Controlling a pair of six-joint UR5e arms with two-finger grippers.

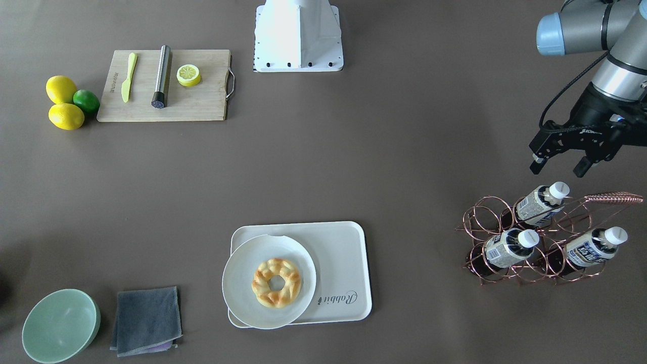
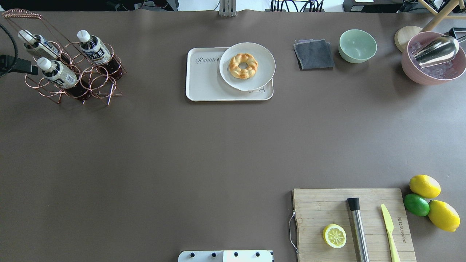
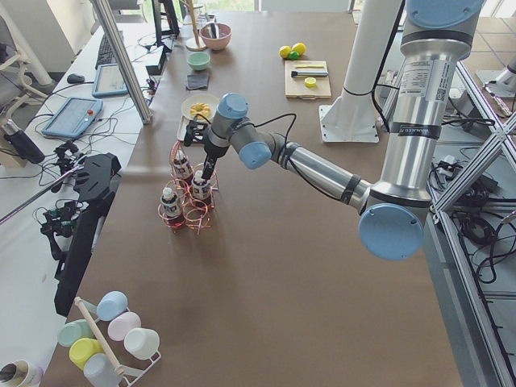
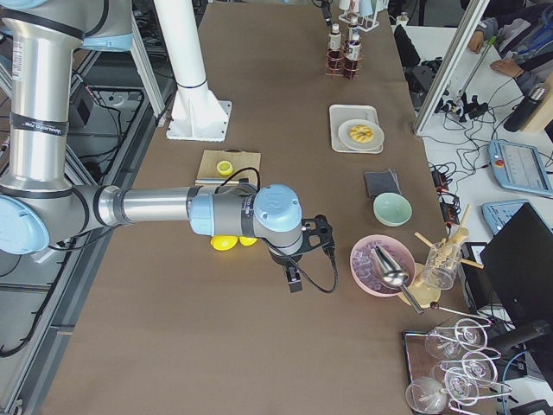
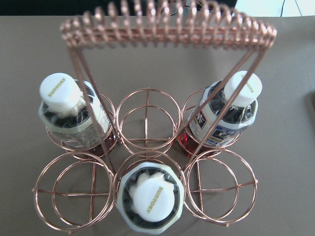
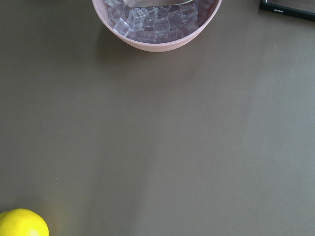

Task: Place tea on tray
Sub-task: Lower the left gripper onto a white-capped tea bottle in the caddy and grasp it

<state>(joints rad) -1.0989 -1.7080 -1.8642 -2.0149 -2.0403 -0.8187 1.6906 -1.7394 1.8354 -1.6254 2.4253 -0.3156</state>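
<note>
Three tea bottles stand tilted in a copper wire rack (image 1: 581, 202): one (image 1: 541, 205) at the back, two in front (image 1: 508, 247) (image 1: 594, 247). From above they show at the table's far left (image 2: 58, 72). In the left wrist view they sit below the camera (image 5: 152, 201) (image 5: 71, 115) (image 5: 229, 115). My left gripper (image 1: 558, 168) is open and empty, hovering just above the rack, apart from the bottles. The off-white tray (image 1: 343, 263) (image 2: 204, 80) lies mid-table. My right gripper (image 4: 294, 275) shows only in the exterior right view, and it is open.
A round white plate (image 1: 242, 283) with a ring pastry (image 1: 276, 282) covers part of the tray. A cutting board (image 1: 202, 101) holds a knife, metal rod and lemon half. Lemons and a lime (image 1: 86, 101), a green bowl (image 1: 60, 323), grey cloth (image 1: 146, 318) and pink ice bowl (image 2: 433, 69) stand around.
</note>
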